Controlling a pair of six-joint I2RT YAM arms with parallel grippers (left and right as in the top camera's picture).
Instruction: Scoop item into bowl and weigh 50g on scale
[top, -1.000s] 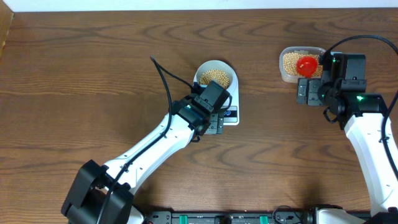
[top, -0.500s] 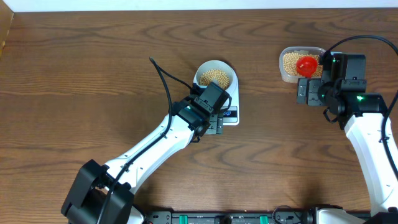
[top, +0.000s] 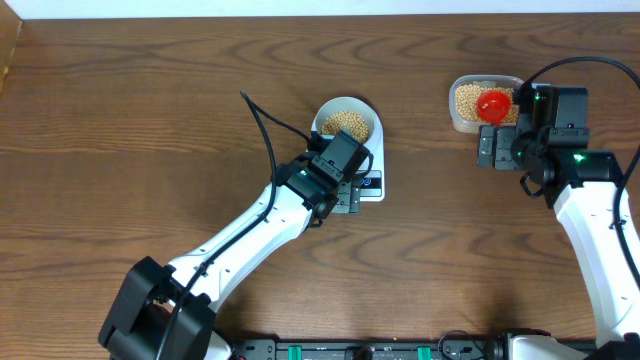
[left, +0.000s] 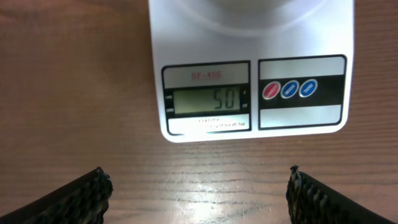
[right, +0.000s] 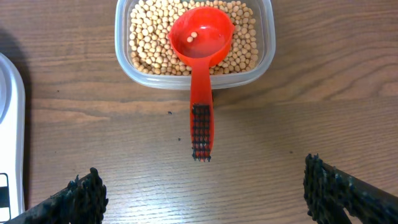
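Left gripper and right gripper wide open, empty; small round tan-yellow beans are light and roll, so grip the stiff red plastic scoop by its near handle.

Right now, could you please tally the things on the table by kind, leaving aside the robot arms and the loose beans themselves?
bowl: 1
scale: 1
clear tub: 1
red scoop: 1
Total: 4
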